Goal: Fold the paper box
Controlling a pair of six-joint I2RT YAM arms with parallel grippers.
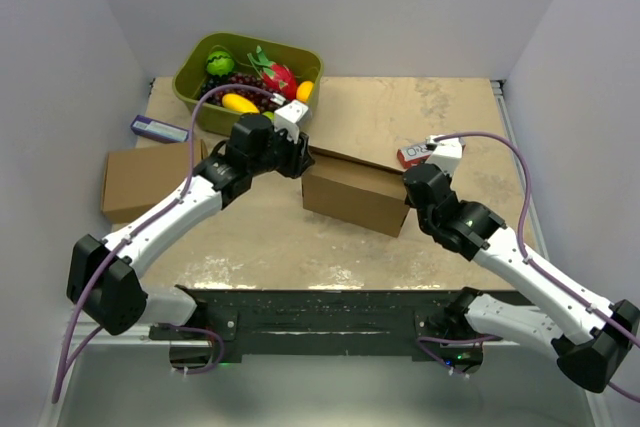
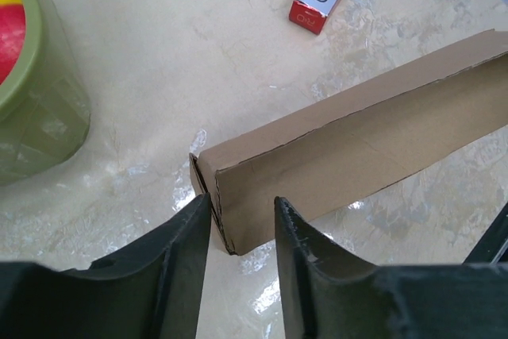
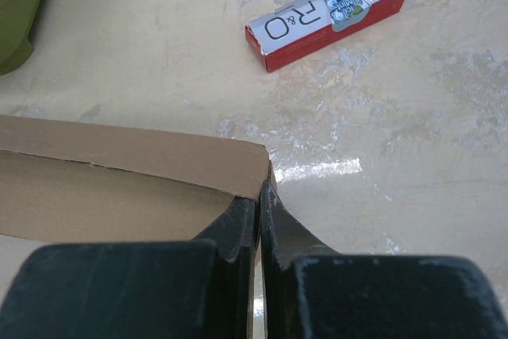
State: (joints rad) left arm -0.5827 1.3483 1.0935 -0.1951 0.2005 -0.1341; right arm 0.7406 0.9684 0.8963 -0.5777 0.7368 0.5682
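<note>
- While resting on the mottled tan table (image 1: 420,107), stretched as a long brown paper box (image 1: 355,195) from the left gripper (image 1: 297,159) across to the right gripper (image 1: 410,192).
- Found the left gripper's black fingers (image 2: 186,260) parted astride one end corner of the paper box, with cardboard visible beyond the open gap between them; could not tell whether they touched it.
- Found the right gripper's fingers (image 3: 230,228) clenched almost together, tips touching the opposite top corner; could not tell whether any cardboard was pinched.
- Noted a red toothpaste carton (image 3: 325,13) beyond the right gripper's tips, slightly to their right, apart from the paper box.
- Noted a green tub (image 2: 48,117) of fruit ahead and left of the left gripper.
- Noted a second cardboard box (image 1: 150,182) behind the left gripper, alongside its arm.
</note>
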